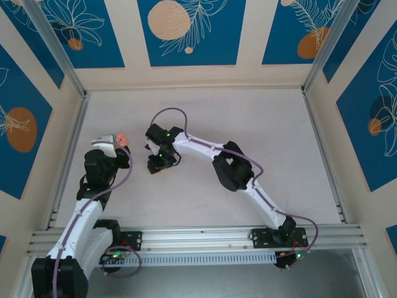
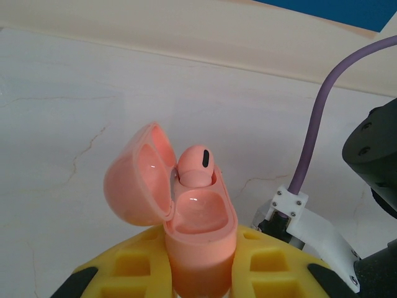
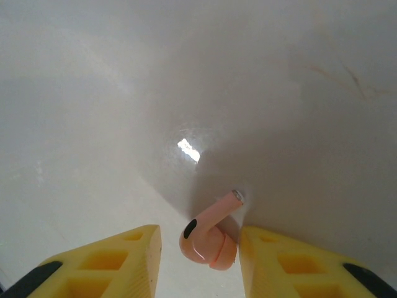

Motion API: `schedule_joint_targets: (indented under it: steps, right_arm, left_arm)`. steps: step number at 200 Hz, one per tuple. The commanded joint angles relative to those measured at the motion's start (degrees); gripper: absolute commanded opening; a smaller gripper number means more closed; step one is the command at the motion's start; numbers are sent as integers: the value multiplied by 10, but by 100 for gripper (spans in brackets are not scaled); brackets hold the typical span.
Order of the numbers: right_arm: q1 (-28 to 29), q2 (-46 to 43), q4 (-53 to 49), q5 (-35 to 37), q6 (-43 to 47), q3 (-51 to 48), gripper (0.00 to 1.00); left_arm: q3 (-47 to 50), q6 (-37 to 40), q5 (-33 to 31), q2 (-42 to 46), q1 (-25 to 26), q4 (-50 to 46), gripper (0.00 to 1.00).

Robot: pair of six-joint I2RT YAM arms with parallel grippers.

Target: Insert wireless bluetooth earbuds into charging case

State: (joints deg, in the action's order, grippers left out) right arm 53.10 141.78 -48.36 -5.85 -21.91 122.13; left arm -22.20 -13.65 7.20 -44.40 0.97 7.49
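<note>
The left claw (image 2: 200, 276) clamps the charging case (image 2: 201, 233) near the bench's (image 1: 205, 205) left edge, with its lid (image 2: 133, 186) swung open and one earbud (image 2: 197, 166) seated inside. Mid-bench, the right claw (image 3: 200, 241) stands narrow, straddling the second earbud (image 3: 208, 239). There's a gap on one side and bare surface ahead.

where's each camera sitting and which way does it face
Top external: above, behind the bases, looking down at the table; left arm, right arm show.
Left wrist: looks past the left pincer at the open charging case it grips.
Right wrist: looks down past the right pincer at an earbud on the table.
Shared: top external and left wrist show the charging case.
</note>
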Motion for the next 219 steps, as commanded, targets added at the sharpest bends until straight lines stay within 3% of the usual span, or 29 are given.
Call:
schedule_joint_targets:
  steps: [1,52,171,219]
  right_arm:
    - [5,14,-28,22,13,13,36]
    - [-4,-38,-14,43,3,-50,32]
    - [-47,-268,73,68,-74,-378,30]
    - [-47,-290,83,61,-75,-358,36]
  left_arm:
    - [1,-9,8,8,-10,-7,15]
    - [-1,-12,23,5,-9,-7,15]
    - [3,-41,82,-27,-8,27,13]
    - [5,-49,77,-28,-9,31,13]
